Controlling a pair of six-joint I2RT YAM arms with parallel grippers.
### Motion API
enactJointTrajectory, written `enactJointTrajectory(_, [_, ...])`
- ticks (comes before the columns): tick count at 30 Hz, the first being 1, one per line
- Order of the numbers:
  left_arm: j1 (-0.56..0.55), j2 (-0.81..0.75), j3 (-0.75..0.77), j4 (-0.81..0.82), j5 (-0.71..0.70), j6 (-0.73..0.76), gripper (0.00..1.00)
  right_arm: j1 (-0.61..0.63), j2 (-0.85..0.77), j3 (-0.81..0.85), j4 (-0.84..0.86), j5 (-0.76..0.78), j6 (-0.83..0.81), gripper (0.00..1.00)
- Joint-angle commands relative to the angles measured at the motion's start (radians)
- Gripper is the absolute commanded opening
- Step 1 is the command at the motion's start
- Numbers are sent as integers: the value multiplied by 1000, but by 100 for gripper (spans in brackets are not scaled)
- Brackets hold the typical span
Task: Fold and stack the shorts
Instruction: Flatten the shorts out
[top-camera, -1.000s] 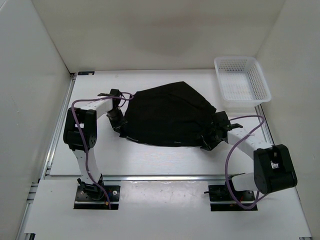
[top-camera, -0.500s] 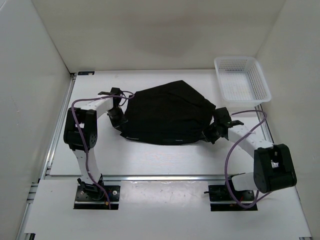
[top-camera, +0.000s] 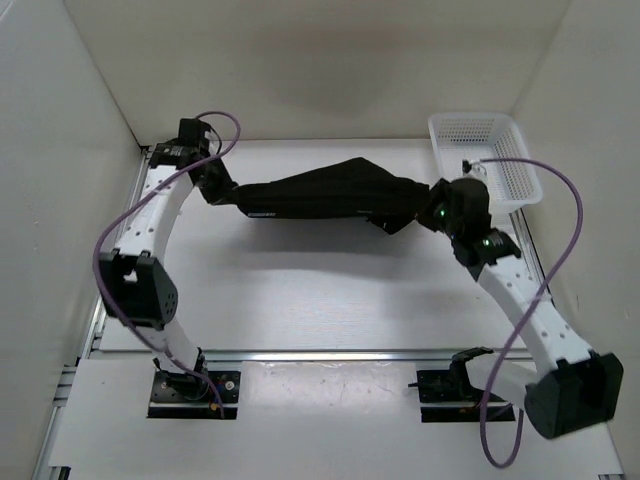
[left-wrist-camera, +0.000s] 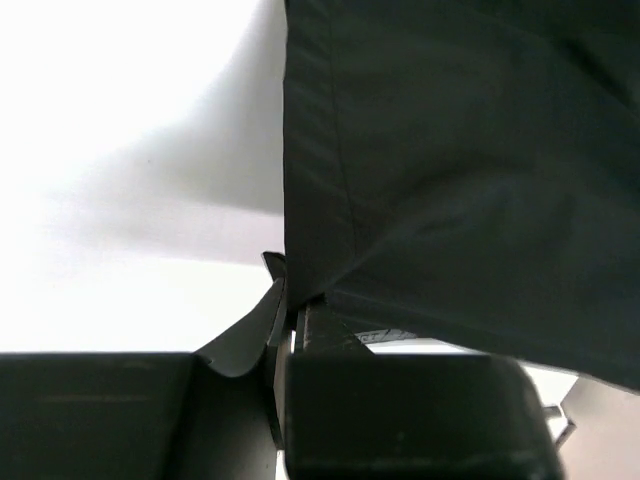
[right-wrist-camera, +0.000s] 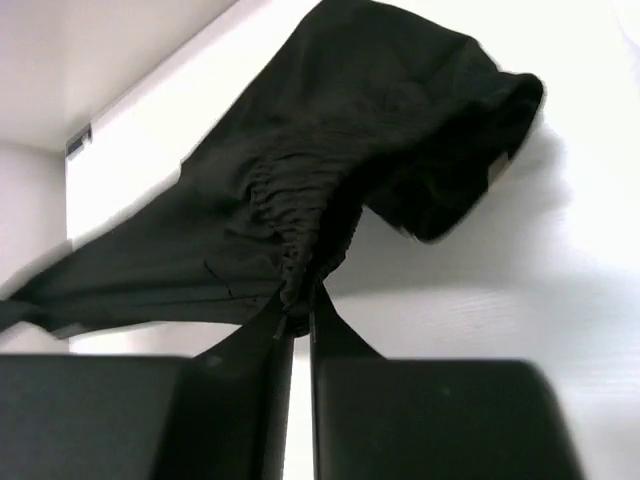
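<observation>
Fingers of the left end effector (left-wrist-camera: 290, 305) are pressed together on a hemmed corner of the black shorts (left-wrist-camera: 450, 170), with nothing but the thickness of the cloth between them. The right end effector (right-wrist-camera: 297, 300) is closed less tightly, pinching a puckered, gathered strip that looks like the elastic waistband. A loose lump of cloth droops just beyond its tips.

Between the two grips the shorts (top-camera: 330, 192) stretch as a narrow, sagging band. They appear to be lifted off the worktop (top-camera: 330, 290), which shows a soft shadow under them. A white mesh basket (top-camera: 520, 170) stands near the right end effector, on its far side, and the cloth does not reach into it.

The cloth reads as light, thin and limp. It drapes, folds on itself and keeps no shape of its own, so it will go wherever the two grips carry it. It is not fragile, though the smooth weave could slide out of a shallow pinch. The best places to take hold are the thicker parts, the stitched hem at a leg corner and the gathered waistband. Holding both ends spreads the garment flat enough to lay down and fold.
</observation>
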Motion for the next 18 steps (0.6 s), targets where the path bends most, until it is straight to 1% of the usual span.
enactJointTrajectory(1, [-1,-206,-146,29,35,-3,10,30,-130,-199,44,196,-157,29])
enactJointTrajectory(2, [-22,-236,-294,72,46,-29,10,30,-143,-254,29,196,-137,56])
enactJointTrajectory(3, [-45,-254,-364,148,58,-45,10,30,-143,-324,3,196,-106,56])
enactJointTrajectory(4, [-88,-254,-469,176,58,-71,10,30,-143,-345,-58,196,-26,58])
enactJointTrajectory(5, [-105,-239,-505,192,58,-71,10,30,-143,-360,-59,175,19,58])
enactJointTrajectory(6, [-122,-218,-531,201,58,-80,10,30,-129,-372,-104,152,65,56])
enactJointTrajectory(7, [-136,-175,-551,210,31,-80,10,30,-120,-395,-118,121,108,56])
enactJointTrajectory(8, [-159,-159,-574,211,16,-89,10,30,-120,-406,-128,60,179,53])
enactJointTrajectory(10, [-179,-148,-575,211,-35,-89,10,30,-120,-429,-140,5,245,53])
enactJointTrajectory(12, [-190,-157,-575,211,-44,-89,10,30,-111,-449,-151,-46,322,53])
enactJointTrajectory(13, [-190,-167,-575,211,-55,-89,10,30,-111,-467,-151,-89,345,55])
enactJointTrajectory(15, [-190,-190,-566,211,-69,-89,10,30,-111,-495,-151,-121,385,59])
enactJointTrajectory(16, [-190,-190,-556,211,-80,-89,10,30,-111,-506,-151,-138,421,65])
enactJointTrajectory(18, [-190,-190,-547,201,-90,-89,10,30,-122,-532,-125,-161,439,66])
